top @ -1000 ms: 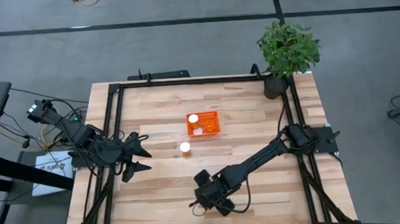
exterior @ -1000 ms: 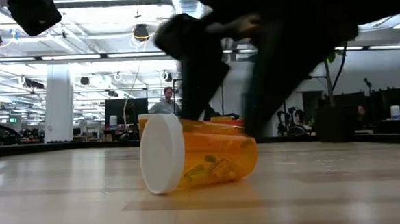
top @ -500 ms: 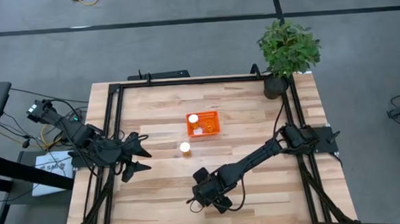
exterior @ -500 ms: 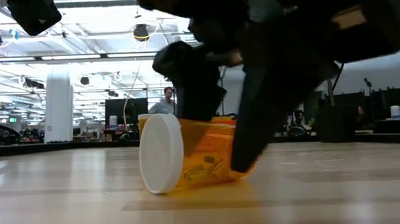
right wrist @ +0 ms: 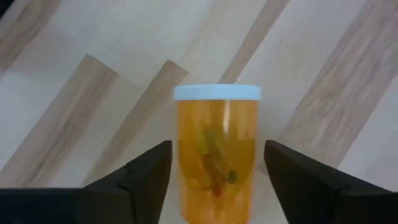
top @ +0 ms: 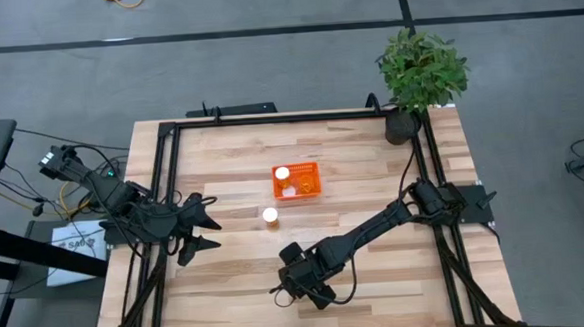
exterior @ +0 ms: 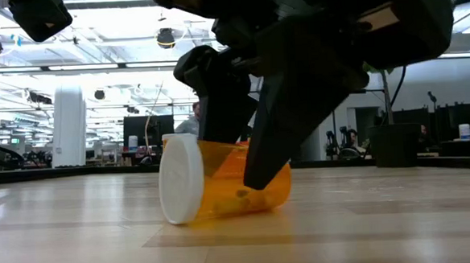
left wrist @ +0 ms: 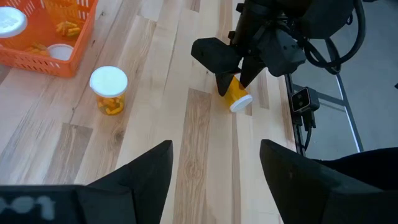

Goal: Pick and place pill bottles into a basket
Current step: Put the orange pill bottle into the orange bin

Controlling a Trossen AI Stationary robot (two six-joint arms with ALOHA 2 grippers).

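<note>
Right gripper (right wrist: 214,171) low at near edge of tabletop (top: 373,179), fingers (right wrist: 143,180) spread wide either side of a pill bottle on its side (right wrist: 216,149), not clamped yet. Same bottle in low view (exterior: 221,180): white cap toward camera-left, amber body on the wood, dark fingers coming down over it from above. Seen from left wrist view too (left wrist: 237,96), under the right gripper. Orange basket (top: 297,181) mid-tabletop, two white-capped bottles inside (top: 284,173) (top: 289,192). One upright pill bottle (top: 270,216) just beside basket on near side, apart from it. Left gripper (top: 203,225) parked at left edge of tabletop, fingers (left wrist: 143,180) apart, holding nothing. Potted plant (top: 419,72) at far right corner.
</note>
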